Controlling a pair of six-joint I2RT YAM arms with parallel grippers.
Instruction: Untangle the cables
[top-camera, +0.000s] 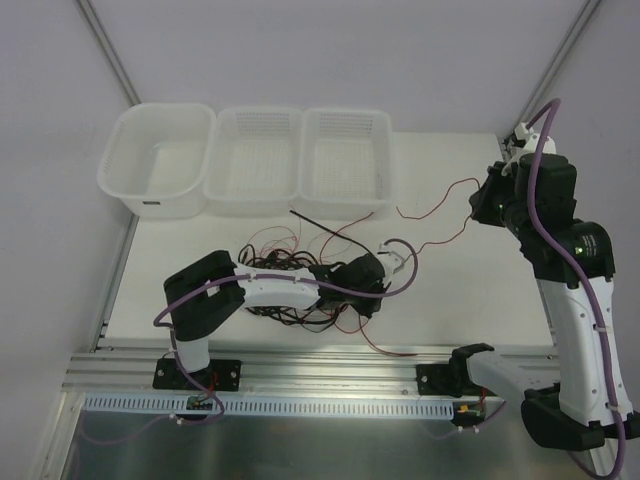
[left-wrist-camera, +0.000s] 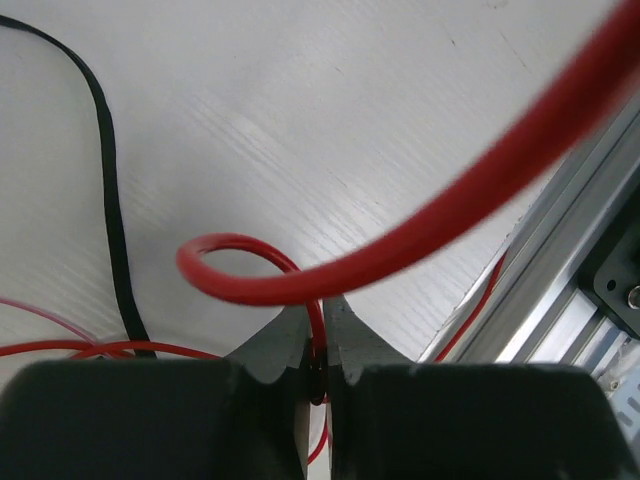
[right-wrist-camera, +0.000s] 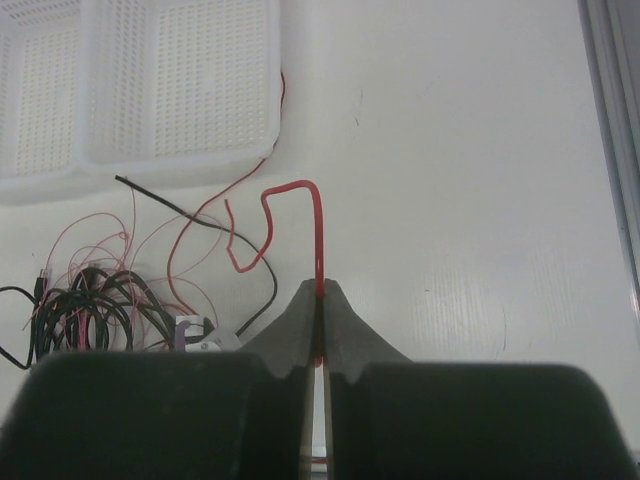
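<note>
The cables (top-camera: 285, 285) lie in a tangle of black, red and pinkish wires on the white table, left of centre. My left gripper (top-camera: 372, 277) sits at the tangle's right edge; in the left wrist view it (left-wrist-camera: 319, 312) is shut on a thin red wire (left-wrist-camera: 230, 272) that loops just ahead of the jaws. My right gripper (top-camera: 482, 205) is at the far right, raised; in the right wrist view it (right-wrist-camera: 319, 290) is shut on a red wire (right-wrist-camera: 318, 225) that rises from the jaws and bends over to a loose end. That red wire (top-camera: 404, 214) stretches between the right gripper and the pile.
A white tub (top-camera: 160, 160) and two white mesh baskets (top-camera: 255, 160) (top-camera: 345, 160) stand in a row at the back. A black cable (left-wrist-camera: 110, 200) lies left of the left jaws. The aluminium rail (top-camera: 330, 375) runs along the near edge, close to the left gripper (left-wrist-camera: 570, 280).
</note>
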